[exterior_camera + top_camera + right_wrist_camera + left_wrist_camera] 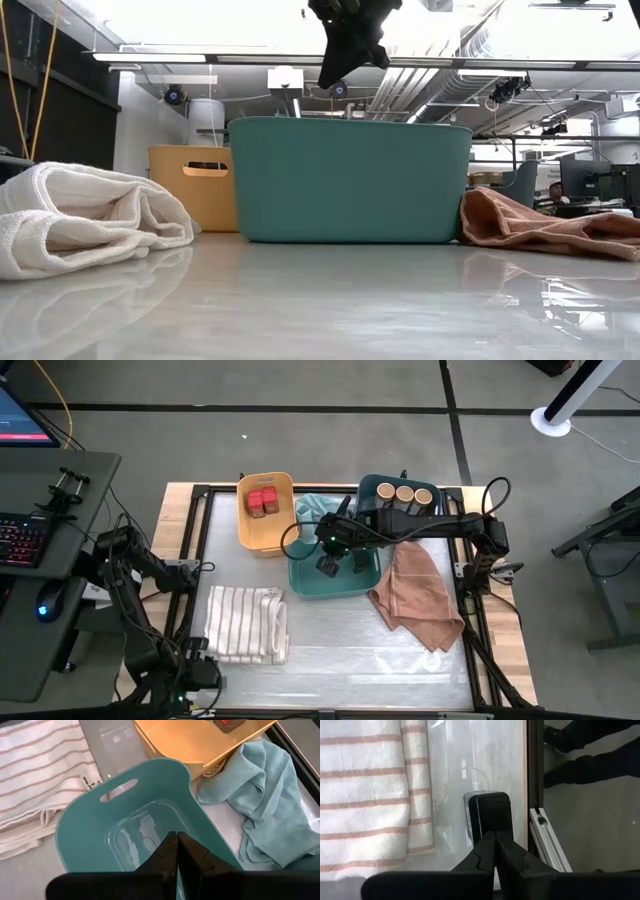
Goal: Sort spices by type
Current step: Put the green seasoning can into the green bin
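teal plastic bin (pixel 300 582), central on the tabletop (pixel 340 660) — the right tool (pixel 176 851) hangs above its open mouth with fingers pressed together and nothing between them; the wrist view shows only a bare, glossy floor in the part of the bin it sees. risk: a closed, empty tool descending here would strike the bin's floor or rim and shove the light bin, possibly against the yellow bin (pixel 266 530) just behind it or onto the teal cloth (pixel 265 795) bunched beside both. yellow bin: two red-topped square jars (pixel 263 500), side by side. dark teal bin (pixel 372 488) at the far edge: three round jars with tan lids (pixel 405 492) in a row. flat black tins — none visible in any bin. left tool (pixel 495 851), closed and empty, parked at the near left corner beside the striped cloth (pixel 245 622), a small black block (pixel 489 815) just ahead of it. pink cloth (pixel 415 595) lies right of the central bin. judgement: two kinds look sorted; the central bin awaits its kind.
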`<state>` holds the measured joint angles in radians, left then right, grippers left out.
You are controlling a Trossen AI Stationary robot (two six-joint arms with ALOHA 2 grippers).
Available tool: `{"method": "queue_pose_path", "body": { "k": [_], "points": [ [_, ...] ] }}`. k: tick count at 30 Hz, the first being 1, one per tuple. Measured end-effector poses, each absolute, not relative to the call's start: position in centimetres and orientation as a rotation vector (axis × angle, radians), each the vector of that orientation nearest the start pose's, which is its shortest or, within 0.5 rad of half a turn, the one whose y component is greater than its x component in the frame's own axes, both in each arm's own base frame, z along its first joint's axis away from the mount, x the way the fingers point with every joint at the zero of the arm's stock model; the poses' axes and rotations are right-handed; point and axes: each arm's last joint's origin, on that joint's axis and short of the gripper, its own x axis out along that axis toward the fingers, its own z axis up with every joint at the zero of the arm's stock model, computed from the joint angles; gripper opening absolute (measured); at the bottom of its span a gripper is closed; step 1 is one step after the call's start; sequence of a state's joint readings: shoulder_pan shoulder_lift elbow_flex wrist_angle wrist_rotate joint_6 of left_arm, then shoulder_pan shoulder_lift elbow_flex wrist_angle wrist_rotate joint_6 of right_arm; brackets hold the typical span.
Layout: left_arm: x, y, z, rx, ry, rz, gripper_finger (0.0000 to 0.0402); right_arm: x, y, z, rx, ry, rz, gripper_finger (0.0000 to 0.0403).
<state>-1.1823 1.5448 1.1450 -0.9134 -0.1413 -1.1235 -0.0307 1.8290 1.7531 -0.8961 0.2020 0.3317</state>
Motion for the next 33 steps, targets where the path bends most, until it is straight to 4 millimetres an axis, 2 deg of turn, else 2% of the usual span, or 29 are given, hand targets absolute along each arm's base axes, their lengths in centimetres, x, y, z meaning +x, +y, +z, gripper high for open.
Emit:
{"method": "queue_pose_path", "body": {
  "k": [6, 11, 18, 27, 33],
  "points": [
    [11.25, -26.44, 23.42, -0.107, 1.336, -0.175, 0.0000, 38.93, -1.81, 32.01, 0.219, 0.932, -0.374, 0.0000],
    [11.47, -26.95, 23.59, -0.072, 1.294, -0.272, 0.0000, 38.93, -1.85, 32.01, 0.206, 0.935, -0.369, 0.0000],
    [11.55, -26.76, 23.55, 0.036, 1.281, -0.333, 0.0000, 38.93, -1.85, 32.01, 0.195, 0.937, -0.363, 0.0000],
    [11.54, -26.76, 23.54, 0.318, 1.215, -0.543, 0.0000, 38.93, -1.85, 32.01, 0.195, 0.937, -0.363, 0.0000],
    [11.54, -26.75, 23.52, 0.367, 1.202, -0.577, 0.0000, 38.93, -1.85, 32.01, 0.195, 0.937, -0.363, 0.0000]
  ]
}}
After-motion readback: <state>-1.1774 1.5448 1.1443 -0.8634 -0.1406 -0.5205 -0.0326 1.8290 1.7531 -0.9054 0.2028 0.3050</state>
